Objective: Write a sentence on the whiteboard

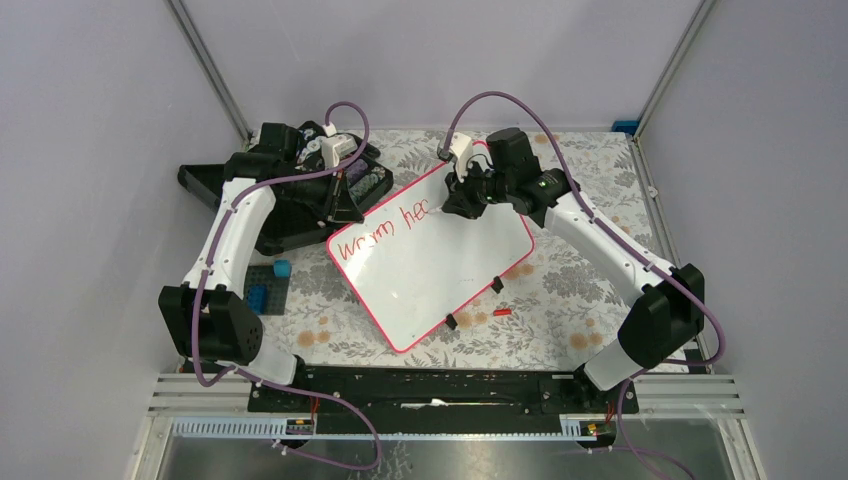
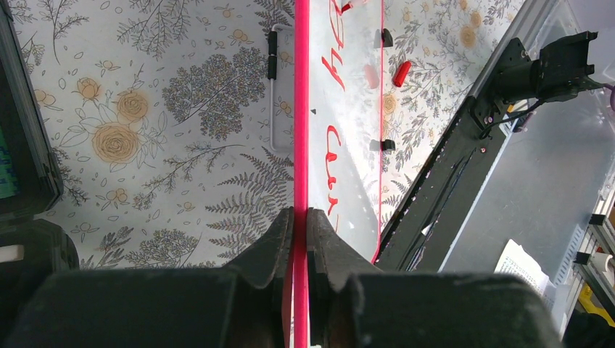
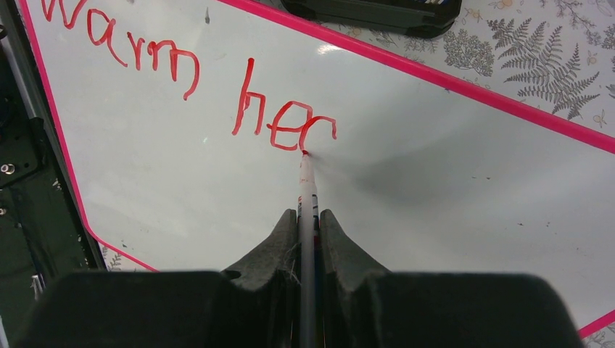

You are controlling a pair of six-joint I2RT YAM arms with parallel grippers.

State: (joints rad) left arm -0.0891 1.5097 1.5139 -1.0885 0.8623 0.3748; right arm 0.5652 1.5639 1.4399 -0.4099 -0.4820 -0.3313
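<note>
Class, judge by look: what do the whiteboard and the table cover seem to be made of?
Whiteboard: smooth glossy coated panel, likely melamine or painted steel; it shows glare and soft reflections. Table cover: matte printed sheet, cloth or vinyl; floral pattern, no shine.

floral-print table (image 1: 590, 290) carries the whiteboard (image 1: 430, 270) mid-table, black case (image 1: 300, 190) far left, small red cap (image 1: 502, 312) near the board's near edge, blue blocks (image 1: 260, 297) near left.

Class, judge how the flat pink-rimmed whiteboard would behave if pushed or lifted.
Probably stiff: the whiteboard looks flat though the left gripper pinches only its rim. Unheld, it might slide on the floral tablecloth; its glossy face looks slippery.
</note>
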